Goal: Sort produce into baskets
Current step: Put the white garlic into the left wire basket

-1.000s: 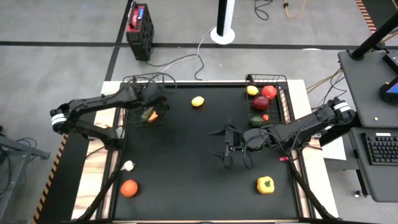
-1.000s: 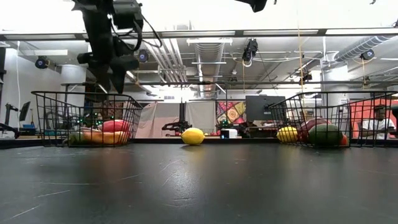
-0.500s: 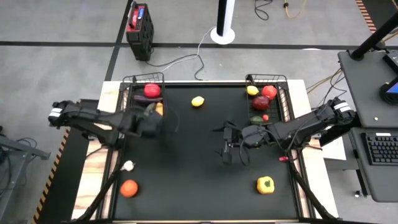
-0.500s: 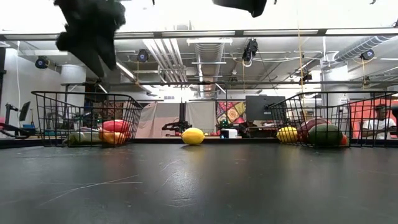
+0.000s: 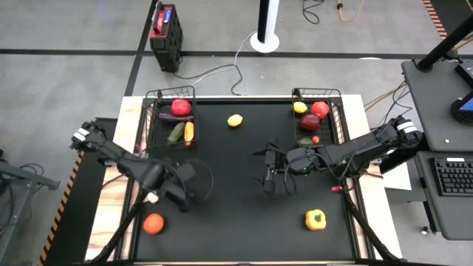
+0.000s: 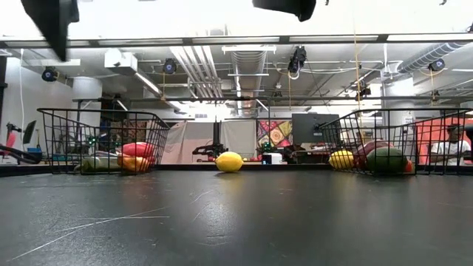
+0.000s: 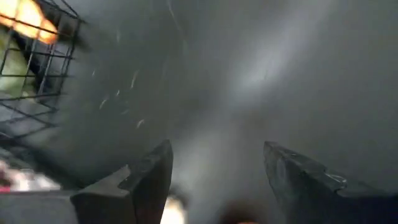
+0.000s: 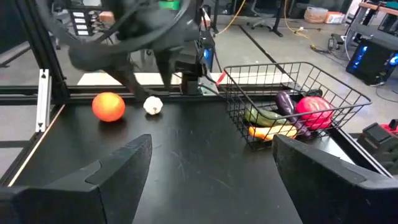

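The left basket (image 5: 158,94) holds a red tomato (image 5: 180,107), an eggplant, a cucumber and an orange piece. The right basket (image 5: 338,118) holds a lemon, red tomatoes and green produce. Still resting on the table are a lemon (image 5: 235,120), a yellow pepper (image 5: 315,219), an orange tomato (image 5: 153,223) and white garlic (image 8: 152,106). My left gripper (image 5: 177,193) hangs open, pointing down, beside the garlic and just far of the orange tomato; nothing is between its fingers (image 7: 149,180). My right gripper (image 5: 267,174) stands open and empty over the table's middle.
A red-and-black box (image 5: 164,29) and a white post base (image 5: 264,38) stand on the floor beyond the far edge. A desk with a keyboard (image 5: 452,177) is to the right. Bare black table lies between the two grippers.
My left gripper has swung from above the left basket toward the table's near edge, turning as it went, and now hangs by the garlic and orange tomato. Its fingers stay apart as before. The basket's produce, earlier covered by the arm, now shows.
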